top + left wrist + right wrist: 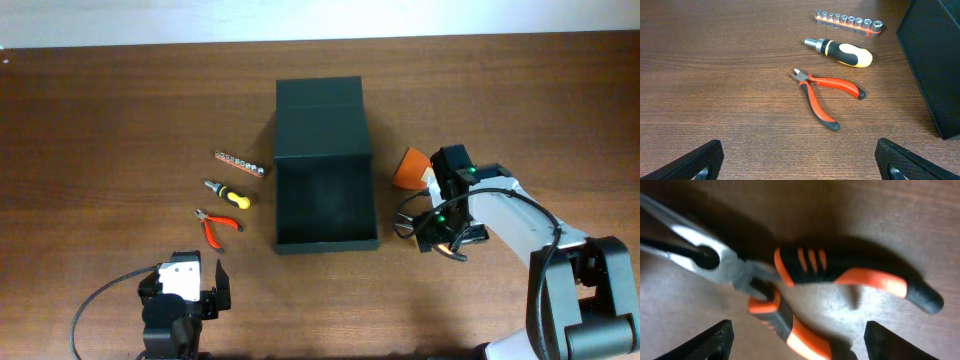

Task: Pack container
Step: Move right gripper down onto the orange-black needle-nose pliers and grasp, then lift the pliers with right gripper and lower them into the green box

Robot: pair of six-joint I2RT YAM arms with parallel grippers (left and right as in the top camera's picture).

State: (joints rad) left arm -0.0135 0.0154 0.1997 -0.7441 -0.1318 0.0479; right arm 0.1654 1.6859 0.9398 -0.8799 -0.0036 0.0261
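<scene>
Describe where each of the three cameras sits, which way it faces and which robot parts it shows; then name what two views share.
Overhead: above the brown wooden table, looking straight down at the dark matte rectangular box; both arms show.
Left wrist: on the left gripper, low, facing forward over the red-and-black-handled cutters; two black fingertips show.
Right wrist: on the right gripper, close above the orange-and-black-handled steel pliers; two black fingertips show.
Shared: overhead and left wrist both show the cutters and the box.

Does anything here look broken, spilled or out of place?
Nothing stands out. The container lies open and looks empty, the socket strip, screwdriver and red pliers lie intact left of it, and the right gripper hovers open over orange-handled pliers.
</scene>
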